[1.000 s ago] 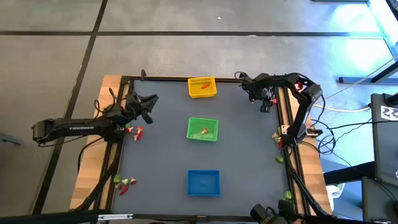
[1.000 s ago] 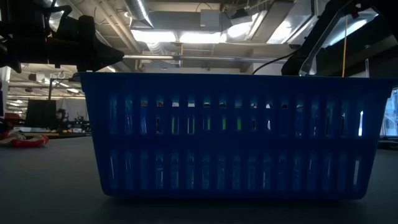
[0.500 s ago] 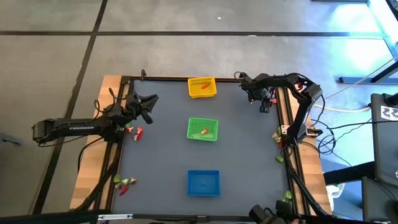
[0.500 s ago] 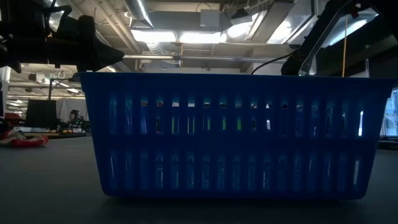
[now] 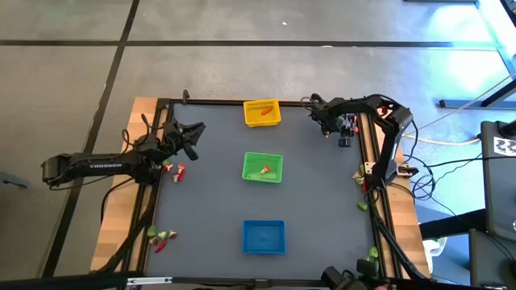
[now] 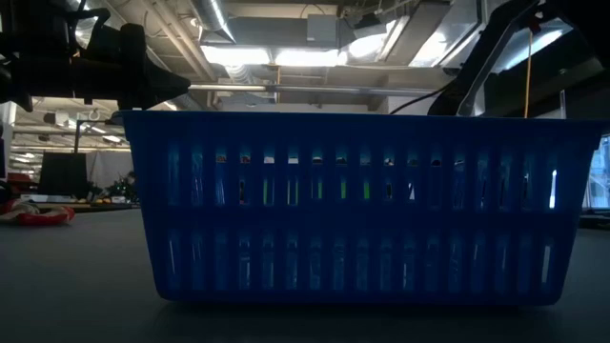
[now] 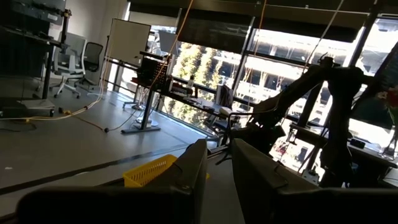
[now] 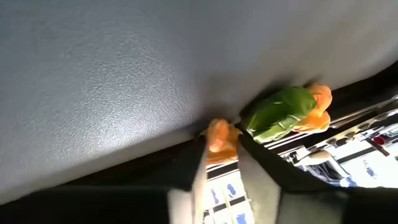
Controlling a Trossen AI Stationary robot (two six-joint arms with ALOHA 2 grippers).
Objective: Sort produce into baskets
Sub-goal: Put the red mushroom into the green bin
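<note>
We see the right gripper (image 5: 316,112) has closed on a small orange produce piece (image 8: 221,138) at the far right corner of the mat, while the left gripper (image 5: 196,129) hovers with its fingers nearly together, empty

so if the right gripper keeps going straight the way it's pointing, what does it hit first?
Likely the small orange toy produce piece sitting between the right gripper fingers, on the dark grey table mat. A green-and-orange piece lies just beside it. Depth is unclear.
</note>
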